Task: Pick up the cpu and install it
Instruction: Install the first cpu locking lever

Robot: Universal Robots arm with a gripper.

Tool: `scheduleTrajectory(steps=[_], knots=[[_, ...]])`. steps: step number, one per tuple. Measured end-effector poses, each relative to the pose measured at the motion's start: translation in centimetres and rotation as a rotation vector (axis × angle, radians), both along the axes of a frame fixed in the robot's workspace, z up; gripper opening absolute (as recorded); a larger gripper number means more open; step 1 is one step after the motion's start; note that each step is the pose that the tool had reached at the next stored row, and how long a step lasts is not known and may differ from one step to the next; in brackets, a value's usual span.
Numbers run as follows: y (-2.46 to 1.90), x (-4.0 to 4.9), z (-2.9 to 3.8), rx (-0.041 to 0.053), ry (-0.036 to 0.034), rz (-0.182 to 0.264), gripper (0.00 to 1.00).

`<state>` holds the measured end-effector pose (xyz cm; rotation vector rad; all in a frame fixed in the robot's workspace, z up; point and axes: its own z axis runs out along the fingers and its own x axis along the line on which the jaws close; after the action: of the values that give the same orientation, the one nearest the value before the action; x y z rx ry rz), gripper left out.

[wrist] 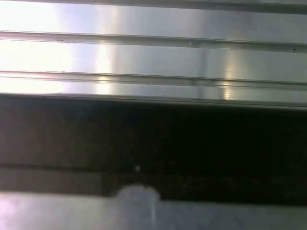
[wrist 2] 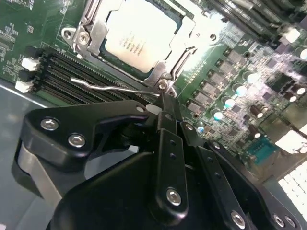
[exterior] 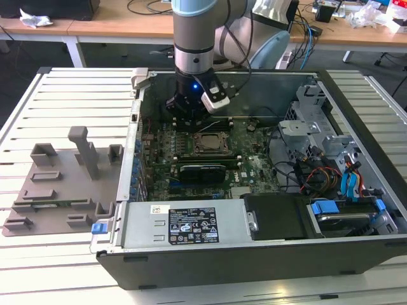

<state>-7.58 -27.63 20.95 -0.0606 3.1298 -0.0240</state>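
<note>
second wrist view: gripper [wrist 2: 163, 98], fingers pressed together, touches the thin lever [wrist 2: 112, 87] just beside the socket frame [wrist 2: 170, 64]; cpu [wrist 2: 139, 36] sits in the socket.

An open computer case [exterior: 254, 254] lies on a slatted white table [exterior: 70, 95]. Below the pincer sits its green motherboard [exterior: 248, 168]; black memory slots [wrist 2: 72, 76] run just beside the pincer's tip. A grey moulded fixture [exterior: 63, 184] rests well apart, toward the exterior view's left.
</note>
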Motion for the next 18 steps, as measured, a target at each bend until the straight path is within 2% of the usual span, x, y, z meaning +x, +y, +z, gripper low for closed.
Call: scheduleTrajectory(steps=[1,2,8,10,12,13,17,18], knots=[[0.28,0.03,-0.28,0.0001,0.0001,0.000,0.11],[0.32,0.24,-0.40,-0.0002,0.0005,0.000,0.11],[0.32,1.71,-0.42,-0.0002,0.0006,0.000,0.11],[0.32,2.87,-0.42,-0.0001,0.0020,0.000,0.11],[0.31,3.67,-0.42,-0.0001,0.0038,0.000,0.11],[0.30,4.40,-0.42,-0.0001,0.0055,0.000,0.11],[0.28,5.51,-0.43,0.0000,0.0087,0.000,0.11],[0.24,6.11,-0.43,-0.0002,0.0103,0.000,0.11]])
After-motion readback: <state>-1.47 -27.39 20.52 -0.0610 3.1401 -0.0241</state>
